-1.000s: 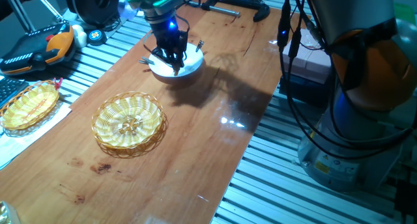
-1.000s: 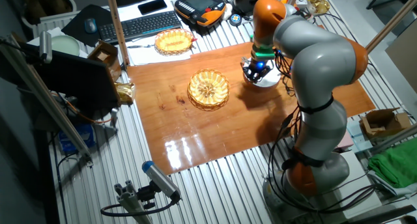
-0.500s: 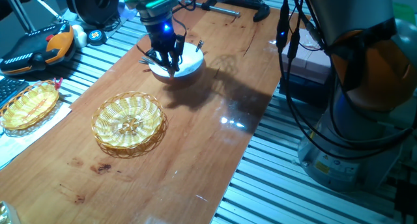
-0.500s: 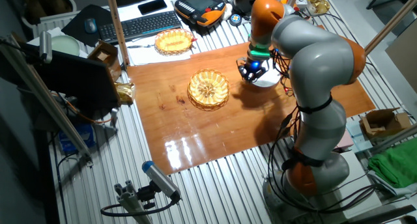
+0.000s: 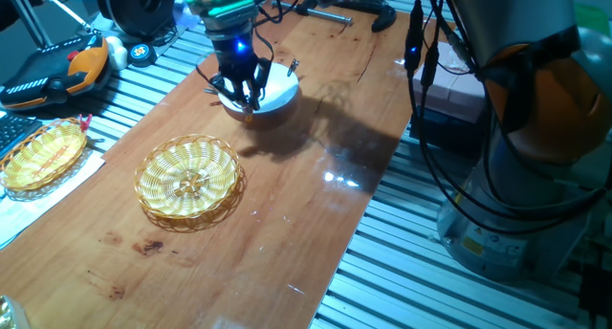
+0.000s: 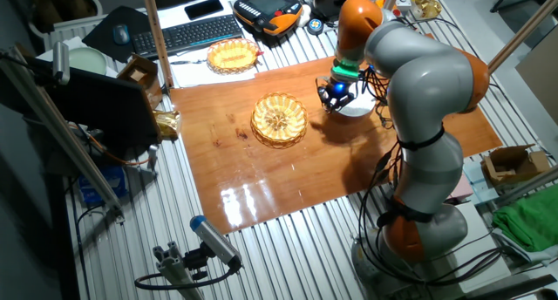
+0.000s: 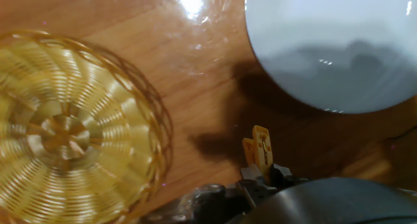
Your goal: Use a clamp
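Observation:
My gripper (image 5: 245, 95) hangs over the left rim of a white plate (image 5: 277, 98) and is shut on the clamp (image 7: 258, 150), a small yellowish-tan peg. In the hand view the clamp sticks out from between the fingers (image 7: 255, 179) above bare wood, between the plate (image 7: 332, 48) and a round wicker basket (image 7: 65, 126). From the other fixed view the gripper (image 6: 334, 98) sits between the plate (image 6: 359, 108) and the basket (image 6: 279, 119). The basket (image 5: 188, 181) lies nearer the table's front.
Small metal clip-like pieces stick out at the plate's left and right sides. A second oval basket (image 5: 43, 155) lies off the wooden board at left. A black-and-steel bar clamp (image 5: 349, 13) is at the far end. My arm's base (image 5: 516, 157) stands to the right.
The gripper has shifted only a little near the plate's left rim, toward the basket side, still holding the clamp.

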